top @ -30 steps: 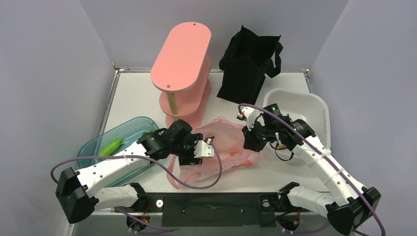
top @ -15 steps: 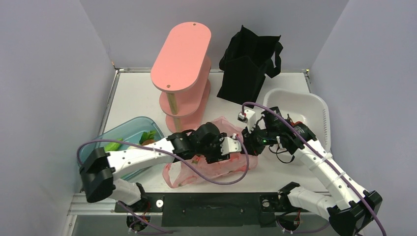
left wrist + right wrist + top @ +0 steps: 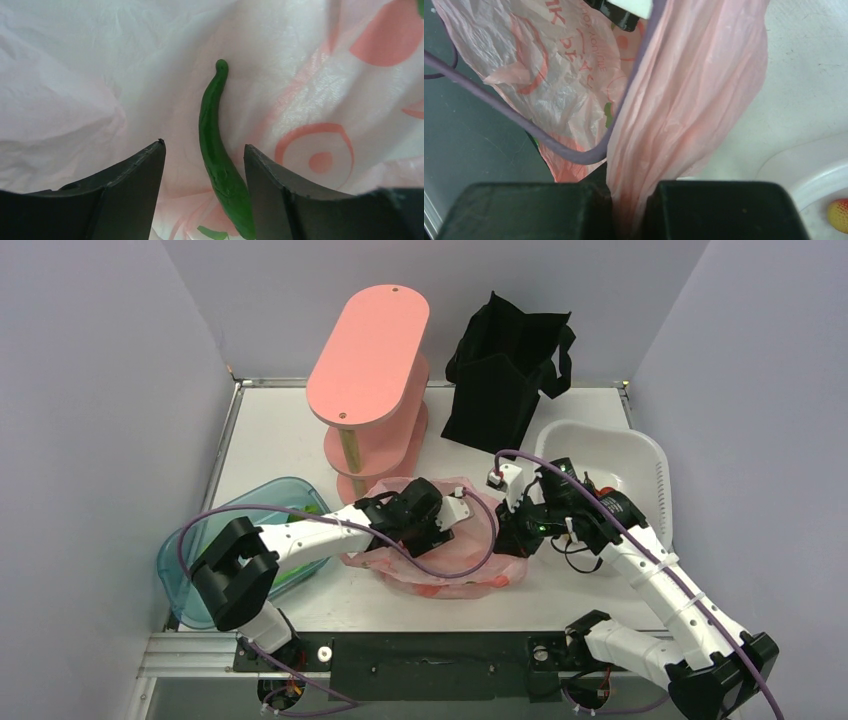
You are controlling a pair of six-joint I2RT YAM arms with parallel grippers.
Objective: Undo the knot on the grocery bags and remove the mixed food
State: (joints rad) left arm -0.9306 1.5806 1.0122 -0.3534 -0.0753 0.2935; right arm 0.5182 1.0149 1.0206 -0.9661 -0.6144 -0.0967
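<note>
Pink translucent plastic bag [image 3: 452, 576], lower centre overhead, is pinched at its gathered edge by the right gripper [image 3: 626, 202]. The left gripper [image 3: 204, 146], jaws spread, straddles a slender green pod [image 3: 212, 131] inside. Closing could snag and tear the film.

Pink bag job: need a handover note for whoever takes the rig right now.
Left tool: open, inside the pink bag, jaws either side of a slim green pepper, not closed on it.
Right tool: shut on a bunched edge of the bag, holding it.
Black tote: upright at the back, beside the pink shelf.
White basin: one small red-yellow fruit and a red item visible in it.
Done: pink bag is open.
Left: grab the pepper, empty the rest of the bag, then the tote.
</note>
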